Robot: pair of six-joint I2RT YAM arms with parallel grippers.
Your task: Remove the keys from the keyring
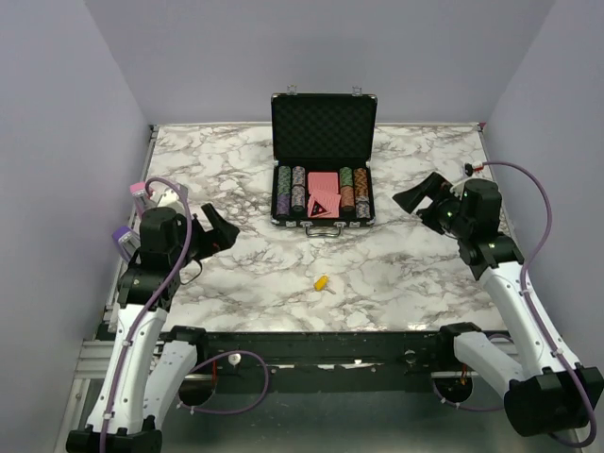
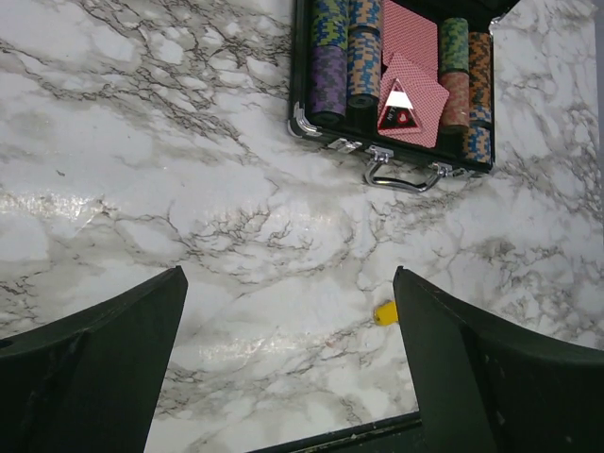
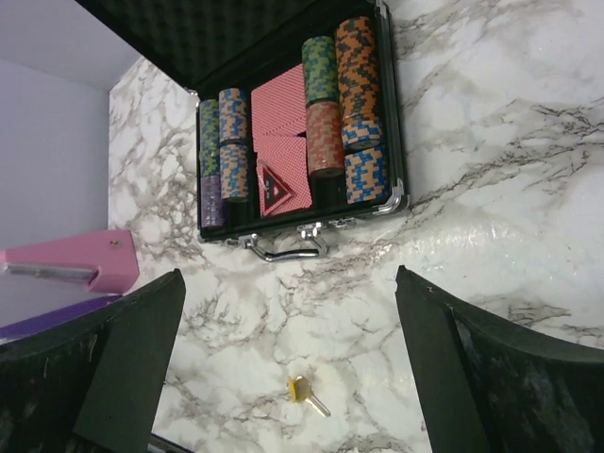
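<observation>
The small yellow-orange keyring [image 1: 322,282] and its thin silver keys [image 3: 317,405] lie flat on the marble table [image 1: 425,274], at 6 o'clock from the black chip case [image 1: 324,123]. The left gripper [image 1: 229,230] and right gripper [image 1: 415,203] both hang wide apart, empty. It's probably light, stiff and slippy, so pinching the yellow tag looks best.

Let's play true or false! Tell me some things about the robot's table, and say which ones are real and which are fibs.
1. The black case is open. True.
2. The yellow keyring lies inside the case. False: it lies on the marble table, in front of the case.
3. The left gripper is holding the keyring. False: it is open, holds nothing and is up off the table.
4. The right gripper is open. True.
5. A silver key sticks out from the keyring. True.
</observation>
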